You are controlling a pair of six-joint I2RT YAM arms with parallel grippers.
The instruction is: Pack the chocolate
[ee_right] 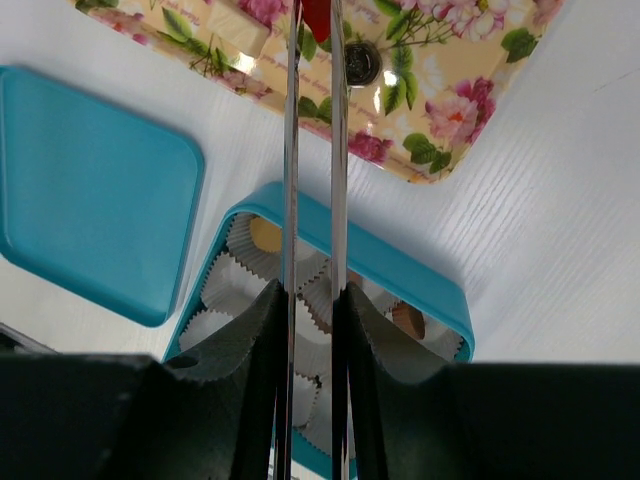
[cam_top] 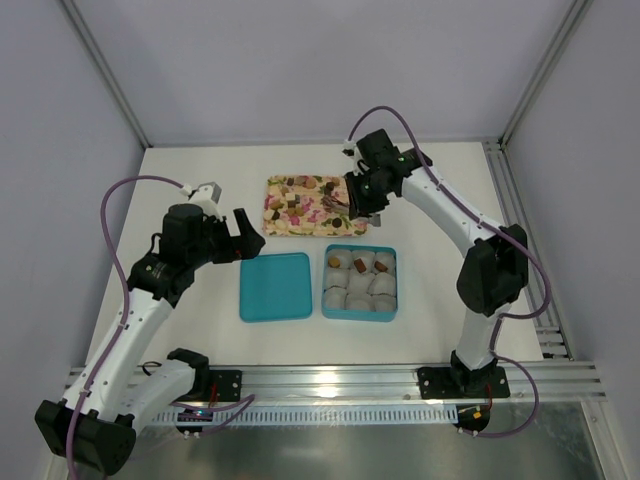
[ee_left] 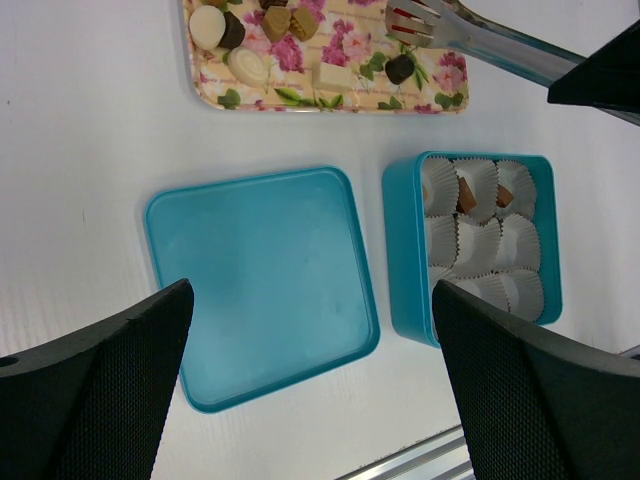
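Several small chocolates (cam_top: pixel 290 205) lie on the flowered tray (cam_top: pixel 272 228); brown and cream ones also show in the left wrist view (ee_left: pixel 232 30). My right gripper (cam_top: pixel 362 200) is shut on metal tongs (ee_right: pixel 313 150). The tips hang over the tray's right end, beside a dark round chocolate (ee_right: pixel 362 65), with a small red-brown piece held between them. The teal box (cam_top: pixel 326 300) holds white crinkled cups (ee_left: pixel 500 240); three back-row cups hold brown pieces (cam_top: pixel 358 265). My left gripper (cam_top: pixel 245 235) is open and empty above the teal lid (cam_top: pixel 274 286).
The lid (ee_left: pixel 260 280) lies flat just left of the box (ee_left: pixel 400 250), with a narrow gap between them. The tray sits behind both. White walls enclose the table on three sides and a metal rail (cam_top: pixel 330 380) runs along the near edge.
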